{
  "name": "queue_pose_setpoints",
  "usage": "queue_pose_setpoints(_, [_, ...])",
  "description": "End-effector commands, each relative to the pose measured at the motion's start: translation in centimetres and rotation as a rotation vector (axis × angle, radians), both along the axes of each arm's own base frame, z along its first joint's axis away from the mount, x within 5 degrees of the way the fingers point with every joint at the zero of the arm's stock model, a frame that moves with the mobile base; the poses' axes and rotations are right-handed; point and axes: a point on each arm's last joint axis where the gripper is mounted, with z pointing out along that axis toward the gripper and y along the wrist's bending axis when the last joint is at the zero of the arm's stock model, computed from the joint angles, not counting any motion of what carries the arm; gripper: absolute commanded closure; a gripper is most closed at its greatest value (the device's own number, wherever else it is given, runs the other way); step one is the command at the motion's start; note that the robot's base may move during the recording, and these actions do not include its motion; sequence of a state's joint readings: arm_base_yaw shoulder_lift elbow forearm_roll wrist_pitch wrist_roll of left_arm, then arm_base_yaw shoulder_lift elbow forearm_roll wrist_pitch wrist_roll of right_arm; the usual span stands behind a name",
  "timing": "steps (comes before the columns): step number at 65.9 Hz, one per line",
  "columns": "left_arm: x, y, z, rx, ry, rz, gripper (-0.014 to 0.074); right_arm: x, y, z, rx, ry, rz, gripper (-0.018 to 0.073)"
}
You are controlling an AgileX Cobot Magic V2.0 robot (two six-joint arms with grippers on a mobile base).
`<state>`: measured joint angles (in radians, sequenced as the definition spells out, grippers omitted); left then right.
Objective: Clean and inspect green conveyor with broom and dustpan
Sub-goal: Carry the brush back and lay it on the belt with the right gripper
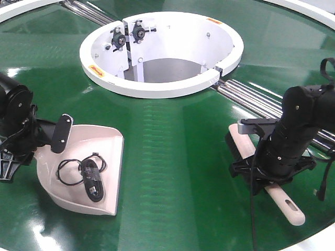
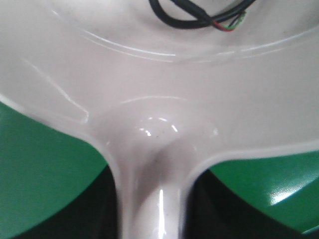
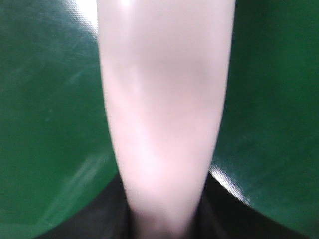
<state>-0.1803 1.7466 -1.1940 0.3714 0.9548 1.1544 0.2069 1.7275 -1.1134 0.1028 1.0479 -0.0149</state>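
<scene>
The green conveyor [image 1: 172, 172] fills the exterior view around its white ring hub [image 1: 162, 83]. At the left the beige dustpan [image 1: 86, 175] sits with its lip toward the belt's middle, a coiled black cable [image 1: 89, 172] inside it. My left gripper [image 1: 44, 141] is shut on the dustpan's handle. In the left wrist view the dustpan handle [image 2: 159, 199] runs between the dark jaws of the left gripper [image 2: 154, 221]. At the right the broom [image 1: 285, 201] lies low over the belt. My right gripper [image 1: 261, 167] is shut on its handle [image 3: 164, 99], and the head is mostly hidden under the arm.
Steel rollers [image 1: 251, 91] run diagonally from the hub toward the right, just behind the right arm. More rollers [image 1: 89, 13] lead off at the upper left. The white outer rim [image 1: 309, 10] curves along the far right. A frayed cable end [image 2: 229, 25] shows in the pan.
</scene>
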Motion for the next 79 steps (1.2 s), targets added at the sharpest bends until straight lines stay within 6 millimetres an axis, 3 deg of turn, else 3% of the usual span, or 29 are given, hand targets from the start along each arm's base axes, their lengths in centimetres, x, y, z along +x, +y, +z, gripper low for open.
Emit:
queue_pose_setpoints(1, [-0.2,-0.1,1.7,0.002,-0.049,-0.018,0.0603,0.4,-0.1,1.0,0.011,-0.048,-0.006,0.0554])
queue_pose_setpoints(16, [-0.2,-0.1,1.7,0.002,-0.049,-0.018,0.0603,0.7,-0.1,-0.1,0.003,-0.014,0.001,0.0552])
queue_pose_setpoints(54, [0.0,-0.5,1.7,-0.047,-0.076,-0.012,0.0600,0.7,-0.1,-0.1,0.002,-0.014,0.005,0.0501])
queue_pose_setpoints(67, [0.0,-0.5,1.7,-0.046,-0.072,-0.010,0.0568,0.7,-0.1,-0.1,0.002,-0.013,0.005,0.0426])
queue_pose_setpoints(79, [-0.1,-0.5,1.7,-0.043,-0.062,-0.007,0.0502,0.7,-0.1,-0.1,-0.002,-0.011,0.008,0.0302])
